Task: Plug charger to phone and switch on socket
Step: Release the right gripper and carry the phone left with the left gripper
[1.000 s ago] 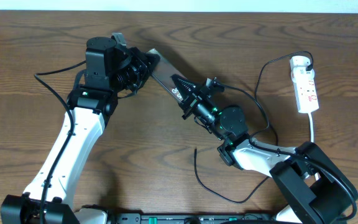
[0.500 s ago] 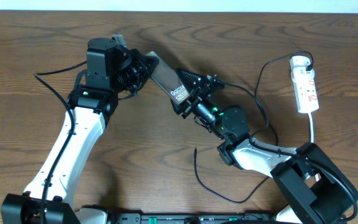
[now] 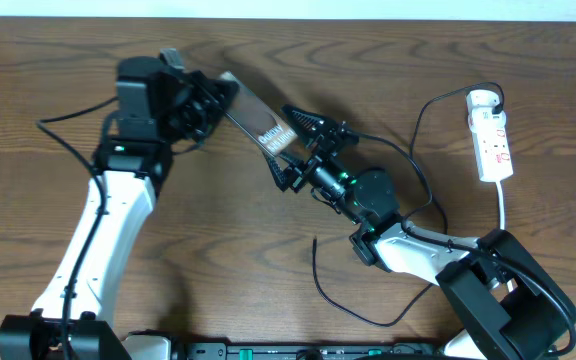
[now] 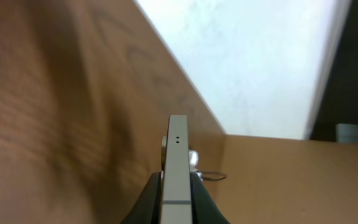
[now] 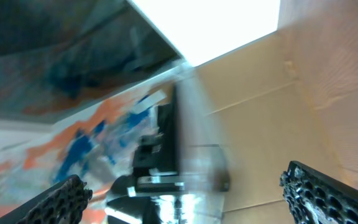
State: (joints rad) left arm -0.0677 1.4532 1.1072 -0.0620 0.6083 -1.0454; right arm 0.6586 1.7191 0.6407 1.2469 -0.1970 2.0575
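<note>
Overhead light: bright and even from above, with soft faint shadows beside the arms on the wooden table [image 3: 218, 260]
Overhead glare: a pale sheen on the phone [image 3: 253, 118] face
Overhead sharpness: crisp except for motion blur on the left gripper and the phone
Left wrist: the tabletop at left is smeared with streaky blur, the phone's edge is sharp, and the white area above is overexposed
Right wrist: heavily blurred, with a blown-out white patch at top, smeared orange and blue at left, and soft-focus fingertips [image 5: 328, 193] of the right gripper [image 5: 188, 190]
</note>
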